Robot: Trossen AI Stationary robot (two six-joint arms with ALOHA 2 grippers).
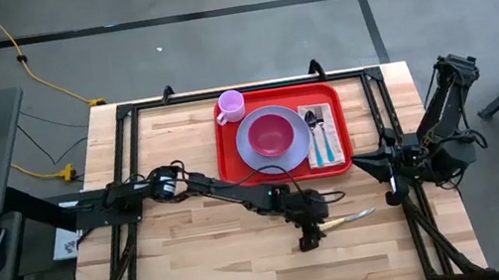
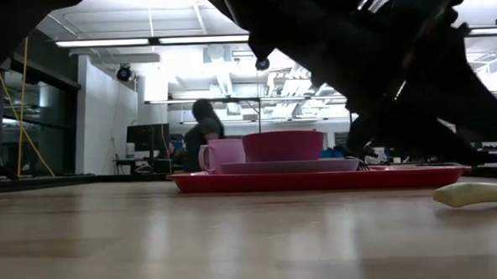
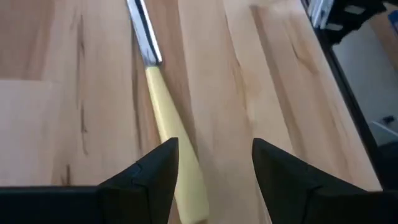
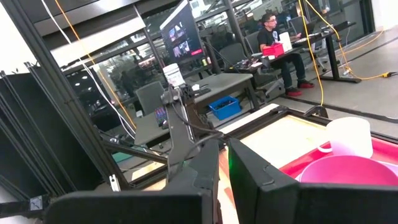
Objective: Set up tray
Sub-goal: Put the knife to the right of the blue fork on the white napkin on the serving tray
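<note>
The left gripper is low over the wooden table, near the front and a little right of the centre. Its two fingers are spread apart, and in the left wrist view the yellow handle of a knife lies between them on the wood. Whether a finger touches the handle, I cannot tell. The knife's metal blade points away from the gripper, to the right.

The right gripper waits at the right edge of the table, with its fingers pressed together and holding nothing.

The tray, red, is at the far side of the table, right of the centre, well apart from the knife. On it stands a pink cup in the far left corner, a purple plate with a dark pink bowl in the middle, and on the right a napkin with a spoon and a fork on it.

The left arm reaches across the table in front of the tray. In the room behind the table a person sits at a desk.
</note>
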